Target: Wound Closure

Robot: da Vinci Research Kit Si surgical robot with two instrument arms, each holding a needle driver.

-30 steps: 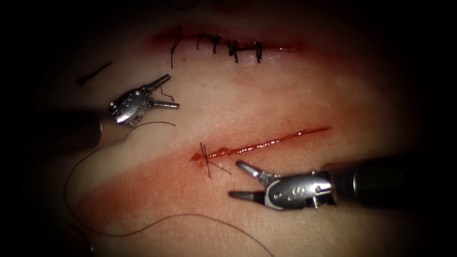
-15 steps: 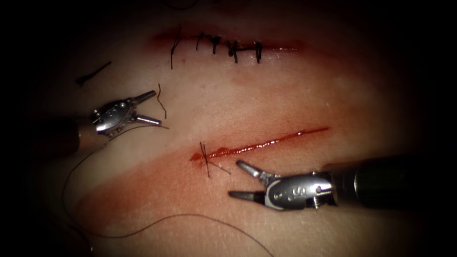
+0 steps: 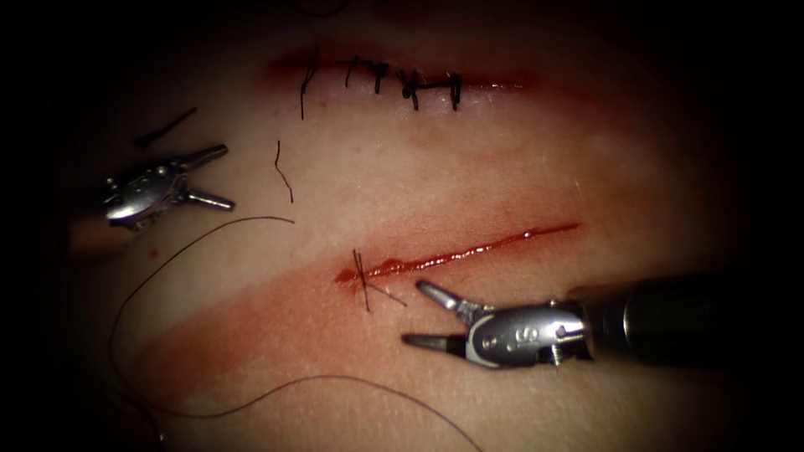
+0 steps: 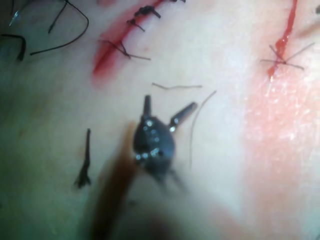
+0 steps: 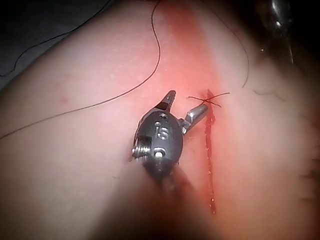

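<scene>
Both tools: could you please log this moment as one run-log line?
left pincer: open, holds nothing | right pincer: open, holds nothing | cut: one knotted stitch at left end | thread: loose on tissue

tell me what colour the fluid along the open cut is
Red: the fluid fills the open cut; it shows best in the endoscope view.
</scene>
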